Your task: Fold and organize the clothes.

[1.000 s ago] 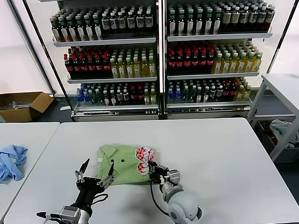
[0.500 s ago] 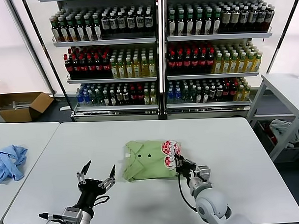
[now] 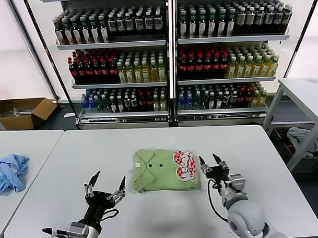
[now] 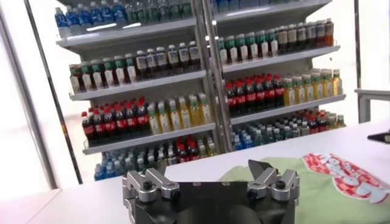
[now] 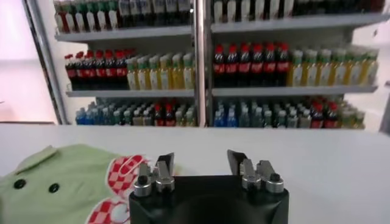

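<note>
We see our left gripper (image 4: 210, 173) open, the green shirt (image 4: 317, 182) just beyond it, and drink shelves (image 4: 201, 79) behind.

Shirt (image 3: 165, 169) soft matt cloth, printed graphic; table (image 3: 265, 157) smooth matt white; bottles (image 3: 147, 67) glossy plastic.

Count, by kind:
- Shirt (image 3: 165, 170): 1, green, on the main tabletop (image 3: 265, 162), near its middle. Buttons on it: 2.
- Blue garment (image 3: 9, 172): 1, on the side tabletop (image 3: 39, 141) off the left edge.
- Tools: 2, the left tool (image 3: 105, 186) and the right tool (image 3: 213, 164), the left one nearer the near edge, the right one by the shirt's right end.
- Shelf units (image 3: 170, 56): 2, at least four bottle rows each; bottles too many to count.
- Cardboard box (image 3: 23, 112): 1, on the floor.
</note>
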`<action>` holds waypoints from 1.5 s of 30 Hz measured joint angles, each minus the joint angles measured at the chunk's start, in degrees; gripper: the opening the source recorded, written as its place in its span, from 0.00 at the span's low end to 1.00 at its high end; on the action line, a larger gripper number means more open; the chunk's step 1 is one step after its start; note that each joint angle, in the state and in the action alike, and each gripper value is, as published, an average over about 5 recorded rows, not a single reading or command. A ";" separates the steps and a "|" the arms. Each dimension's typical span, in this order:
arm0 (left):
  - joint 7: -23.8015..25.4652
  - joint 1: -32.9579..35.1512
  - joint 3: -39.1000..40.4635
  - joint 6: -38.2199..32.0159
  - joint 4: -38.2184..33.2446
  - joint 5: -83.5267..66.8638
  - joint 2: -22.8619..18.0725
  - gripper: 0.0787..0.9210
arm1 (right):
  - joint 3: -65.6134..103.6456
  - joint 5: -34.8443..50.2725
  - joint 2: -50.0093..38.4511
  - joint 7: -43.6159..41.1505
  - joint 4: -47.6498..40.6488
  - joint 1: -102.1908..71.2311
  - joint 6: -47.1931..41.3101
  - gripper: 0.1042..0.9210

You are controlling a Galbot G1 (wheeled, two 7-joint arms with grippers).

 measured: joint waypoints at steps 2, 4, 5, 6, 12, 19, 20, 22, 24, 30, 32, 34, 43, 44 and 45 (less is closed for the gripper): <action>0.01 0.43 0.18 -0.95 0.05 -0.02 0.30 0.88 | 2.46 -1.52 -0.96 -0.19 1.92 -3.27 2.18 0.70; -0.15 0.93 0.46 -2.33 0.32 -0.08 0.71 0.88 | 5.29 -3.13 -1.72 -0.23 3.95 -7.40 5.06 0.77; -0.27 1.22 0.63 -3.15 0.54 -0.11 0.95 0.88 | 6.72 -3.90 -1.98 -0.16 4.96 -9.66 6.64 0.80; -0.41 1.54 0.81 -4.04 0.80 -0.14 1.22 0.88 | 8.16 -4.67 -2.17 -0.02 5.96 -12.09 8.34 0.83; -1.59 4.02 1.32 -10.16 2.40 -0.59 2.87 0.88 | 14.95 -9.28 -2.17 1.81 10.19 -26.62 19.13 0.88; -3.03 6.99 1.05 -16.03 2.49 -1.52 3.55 0.88 | 18.12 -13.98 -0.94 3.55 11.87 -39.94 31.61 0.88; -3.16 7.35 1.03 -16.66 2.46 -1.58 3.61 0.88 | 18.34 -14.41 -0.82 3.76 11.93 -41.29 33.17 0.88; -3.38 8.02 0.97 -17.78 2.41 -1.63 3.73 0.88 | 18.72 -15.11 -0.68 4.20 11.97 -43.59 36.00 0.88; -3.54 8.66 0.85 -18.79 2.38 -1.60 3.80 0.88 | 19.08 -15.58 -0.69 4.56 11.98 -45.42 38.32 0.88; -3.86 10.44 0.68 -20.53 2.38 -1.68 3.91 0.88 | 19.79 -16.13 -0.80 4.66 12.05 -48.97 43.20 0.88; -3.92 10.89 0.62 -20.89 2.34 -1.76 3.93 0.88 | 19.92 -16.16 -0.84 4.56 12.05 -49.77 44.41 0.88; -3.98 11.27 0.55 -21.21 2.31 -1.81 3.95 0.88 | 20.00 -16.23 -0.85 4.51 12.05 -50.48 45.42 0.88; -4.17 11.78 0.27 -21.94 2.57 -2.05 4.15 0.88 | 20.25 -16.57 -0.79 4.65 11.83 -52.47 48.51 0.88; -4.18 11.76 0.22 -21.96 2.62 -2.13 4.18 0.88 | 20.22 -16.60 -0.75 4.68 11.75 -52.56 48.73 0.88; -4.19 11.73 0.17 -21.97 2.68 -2.22 4.21 0.88 | 20.19 -16.64 -0.71 4.72 11.69 -52.65 48.91 0.88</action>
